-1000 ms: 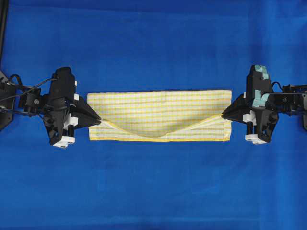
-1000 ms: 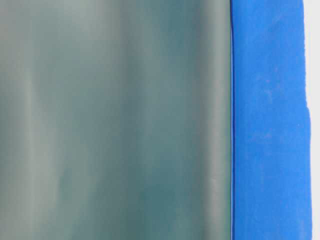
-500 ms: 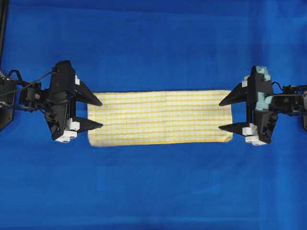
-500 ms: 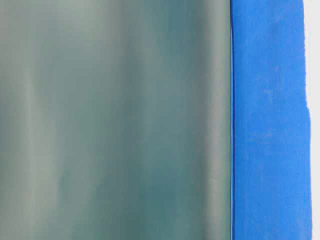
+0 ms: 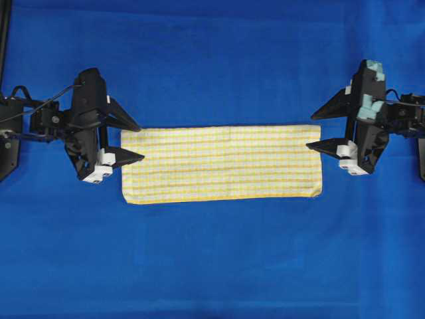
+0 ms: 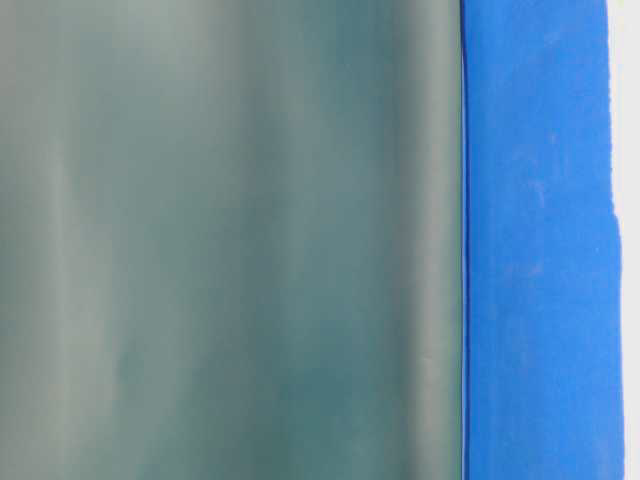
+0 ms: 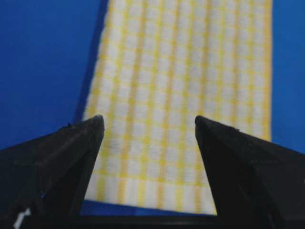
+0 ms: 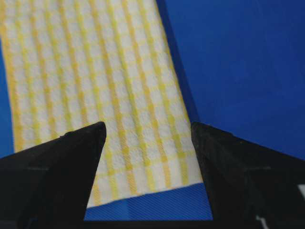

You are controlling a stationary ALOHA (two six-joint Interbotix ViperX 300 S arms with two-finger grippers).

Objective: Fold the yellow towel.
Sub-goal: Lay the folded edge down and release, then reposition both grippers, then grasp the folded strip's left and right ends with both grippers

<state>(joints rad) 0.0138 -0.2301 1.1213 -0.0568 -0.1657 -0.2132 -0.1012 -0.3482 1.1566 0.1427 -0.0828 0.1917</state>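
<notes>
Released since a second ago: both grippers now off the corners formerly pinched, and shifted toward the far side of the table. Lying flat now, the yellow towel (image 5: 221, 164), a long folded strip on the blue table cover (image 5: 212, 266), midway between the arms. Left gripper (image 5: 136, 141) spread wide, empty, at the towel's left end near the far corner. Right gripper (image 5: 313, 129) likewise wide and empty at the right end. No arms or towel in the table-level view.

Woven cloth yellow towel (image 5: 221, 164) on matt blue cloth (image 5: 212, 66).
</notes>
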